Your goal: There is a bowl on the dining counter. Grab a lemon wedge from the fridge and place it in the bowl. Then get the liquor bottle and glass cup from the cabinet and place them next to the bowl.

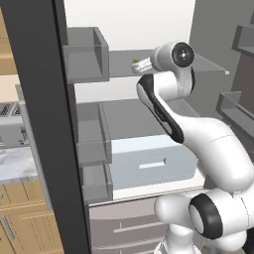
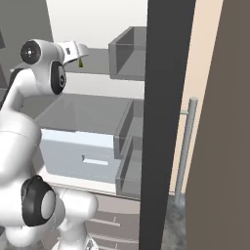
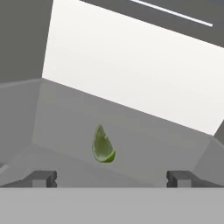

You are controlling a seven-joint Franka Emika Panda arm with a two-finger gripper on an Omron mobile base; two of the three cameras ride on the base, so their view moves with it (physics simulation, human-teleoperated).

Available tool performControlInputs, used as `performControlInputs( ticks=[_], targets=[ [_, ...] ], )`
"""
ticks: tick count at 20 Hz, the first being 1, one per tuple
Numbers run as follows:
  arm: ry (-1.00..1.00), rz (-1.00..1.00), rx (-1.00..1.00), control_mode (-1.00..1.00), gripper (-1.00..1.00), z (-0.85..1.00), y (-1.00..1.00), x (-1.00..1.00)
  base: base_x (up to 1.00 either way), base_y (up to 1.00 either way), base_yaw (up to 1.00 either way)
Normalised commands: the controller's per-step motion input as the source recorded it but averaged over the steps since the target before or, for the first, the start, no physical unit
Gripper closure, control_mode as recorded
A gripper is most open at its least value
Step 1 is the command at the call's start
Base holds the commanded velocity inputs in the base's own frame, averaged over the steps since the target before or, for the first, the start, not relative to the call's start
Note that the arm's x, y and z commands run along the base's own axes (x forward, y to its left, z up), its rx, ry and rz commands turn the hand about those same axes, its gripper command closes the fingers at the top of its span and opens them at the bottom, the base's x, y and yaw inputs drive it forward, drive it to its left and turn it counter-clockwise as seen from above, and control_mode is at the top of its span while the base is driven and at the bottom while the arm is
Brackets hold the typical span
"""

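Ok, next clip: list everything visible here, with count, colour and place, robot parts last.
Lemon wedge: one, green, on the upper fridge shelf, ahead of the open hand.
Fridge shelves: two, grey, one at the upper level and one just above the drawer.
Door bins: several, grey, on the open fridge doors at both sides.
Drawer: one, pale blue-grey, below the shelves.
Toaster: one, silver, on the counter at left.
Door handles: two, grey, one at left and one at right.
Arm: one, white with dark joints.
Hand: one, open, holding nothing.

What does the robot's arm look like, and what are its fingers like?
The arm is smooth, rounded and glossy white, with black bands and round dark caps at its joints. A black stripe runs along one link. The gripper has two small, blocky dark grey fingertips.
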Motion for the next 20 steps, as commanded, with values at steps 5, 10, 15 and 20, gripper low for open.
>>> performControlInputs(
  ticks=[5, 10, 15, 20],
  targets=[
    [0.14, -0.06, 0.0, -1.0, -1.0, 0.0, 0.13, 0.34, 0.0, 0.0, 0.0],
    [0.24, -0.06, 0.0, -1.0, -1.0, 0.0, 0.0, 0.35, 0.0, 0.0, 0.0],
    [0.19, -0.04, 0.0, -1.0, -1.0, -0.01, 0.05, 0.34, 0.0, 0.0, 0.0],
    [0.09, 0.0, 0.0, -1.0, -1.0, -0.24, 0.0, 0.49, 0.0, 0.0, 0.0]
  ],
)
